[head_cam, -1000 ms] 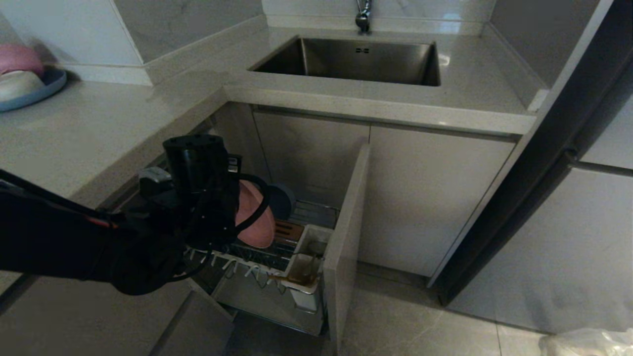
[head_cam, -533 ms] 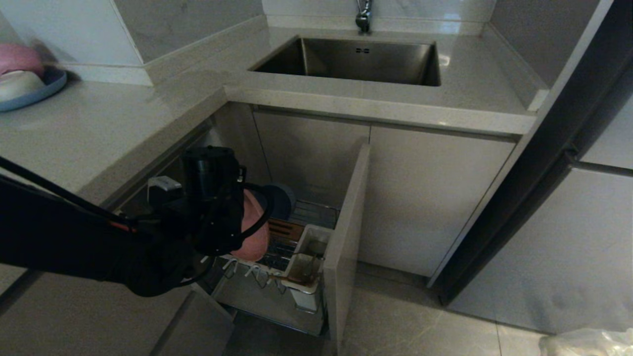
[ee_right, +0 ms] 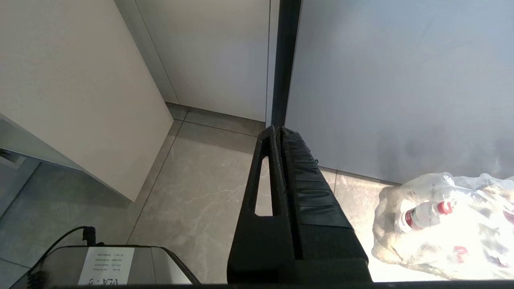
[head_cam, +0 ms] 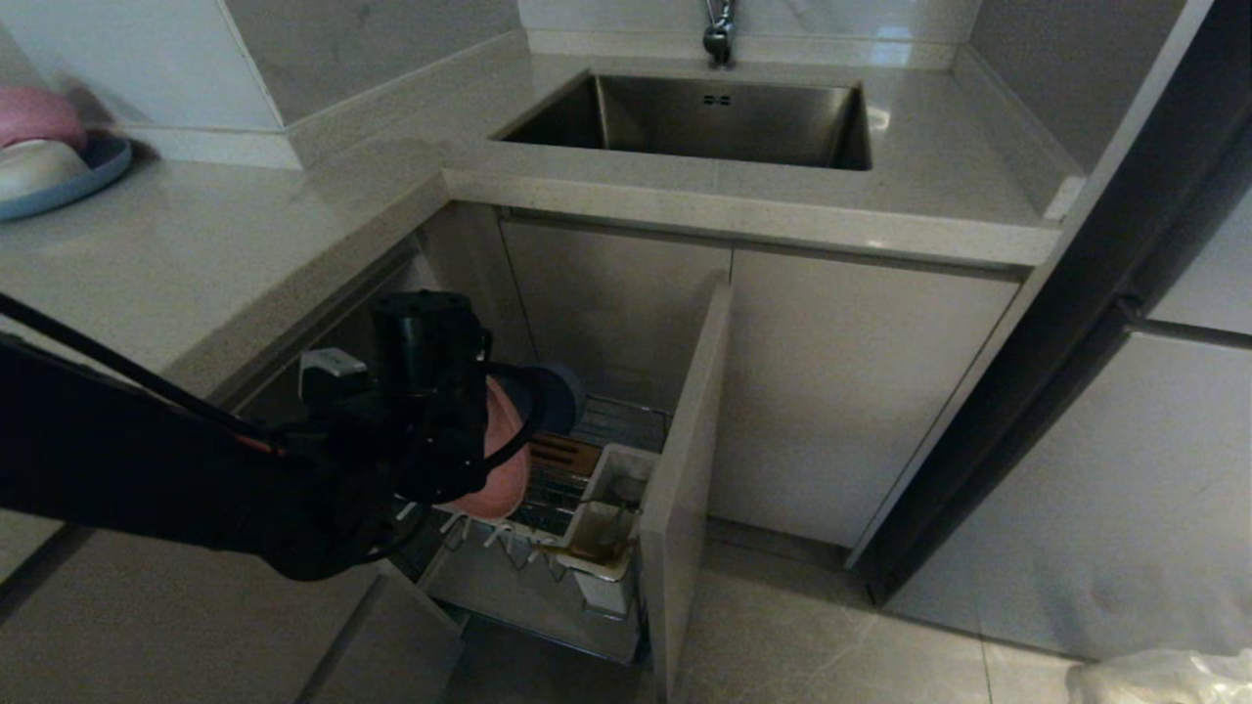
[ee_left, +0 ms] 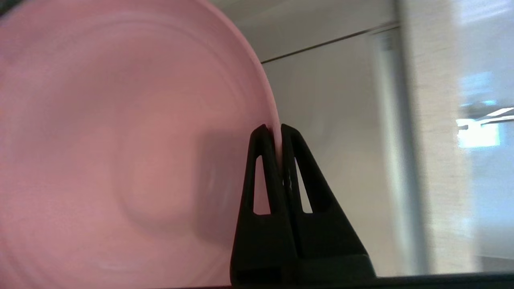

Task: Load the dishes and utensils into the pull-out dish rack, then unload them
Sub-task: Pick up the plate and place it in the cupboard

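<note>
We hold the plate (ee_left: 120,160) by its rim, our left gripper's (ee_left: 272,130) fingers (ee_left: 257,160) pinched flat on the thin edge. The plate stands on edge, its face running alongside the fingers, low over the rack (head_cam: 548,508) just before the bowl (head_cam: 558,396). The slots lie straight below, so we judge the next move a short drop. Our right gripper (ee_right: 277,130) hangs closed and empty over the floor (ee_right: 192,192).
</note>
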